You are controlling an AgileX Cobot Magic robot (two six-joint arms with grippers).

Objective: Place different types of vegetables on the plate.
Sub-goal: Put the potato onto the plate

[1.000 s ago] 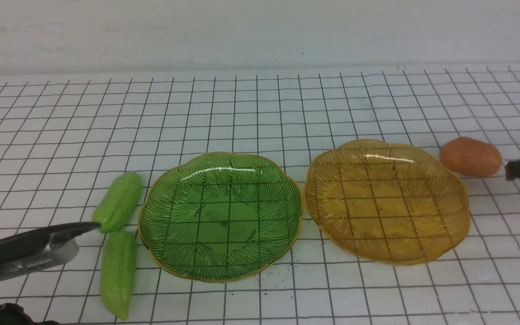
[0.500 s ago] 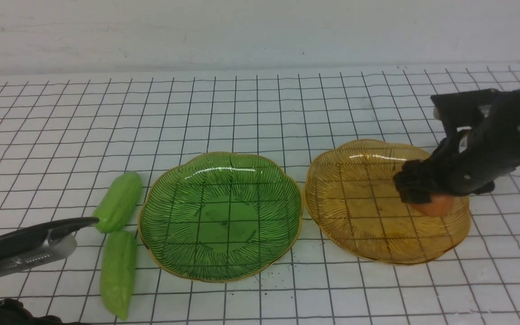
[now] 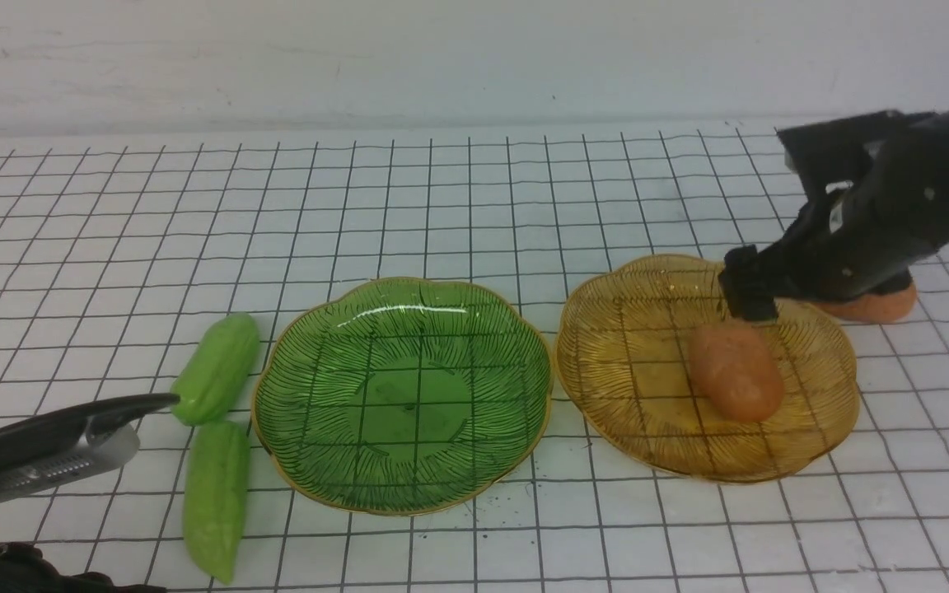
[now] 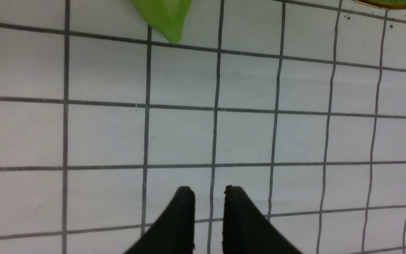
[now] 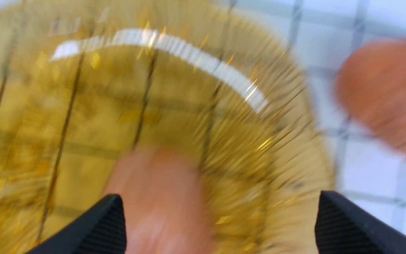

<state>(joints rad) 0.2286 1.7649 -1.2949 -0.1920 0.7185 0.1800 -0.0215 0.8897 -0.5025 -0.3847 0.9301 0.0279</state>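
No readable text, labels or numbers anywhere.

Gridded table (image 3: 441,206), far gourd (image 3: 217,369), near gourd (image 3: 215,498), green plate (image 3: 400,395), amber plate (image 3: 631,371), orange potato (image 3: 874,310).

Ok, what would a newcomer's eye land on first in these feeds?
Likely the orange-brown potato lying in the amber plate on the right, with the open right claw hovering above that plate's far side. Next, the green plate at centre with nothing on it, and a green gourd and a second gourd lying on the table just left of it.
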